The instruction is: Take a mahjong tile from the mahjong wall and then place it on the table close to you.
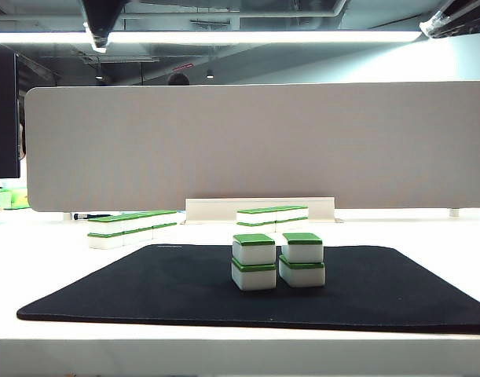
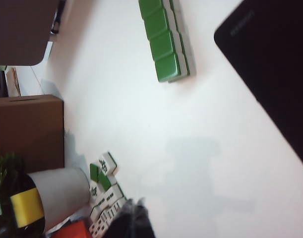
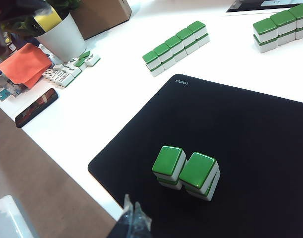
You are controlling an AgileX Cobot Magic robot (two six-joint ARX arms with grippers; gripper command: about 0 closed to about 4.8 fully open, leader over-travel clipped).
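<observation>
The broad white table leaves plenty of bare surface, so the real hazards lie with the smaller things on it. The black mat fills the near middle. A tile set down half on its edge could tip, because the mat's border makes a small step. The mahjong wall, the task's own row, stands two-high on the table beyond the mat's far left corner, untouched and complete as far as can be seen. Its tiles sit flush against each other, so a grasp that comes in crooked or too wide would likely drag a neighbour along or topple the upper layer. A shorter row stands further right, and picking from it would be the wrong source. The pair of two-high stacks on the mat occupies the near area, and an arm carrying a tile low could knock them over. The left gripper hangs above the table's left side near some loose tiles beside a white pot. Its fingers are clenched together with nothing seen between them, so it would have to spread them before descending or it will only shove the wall. The right gripper hovers above the mat's near edge, and its fingers are shut on nothing.
</observation>
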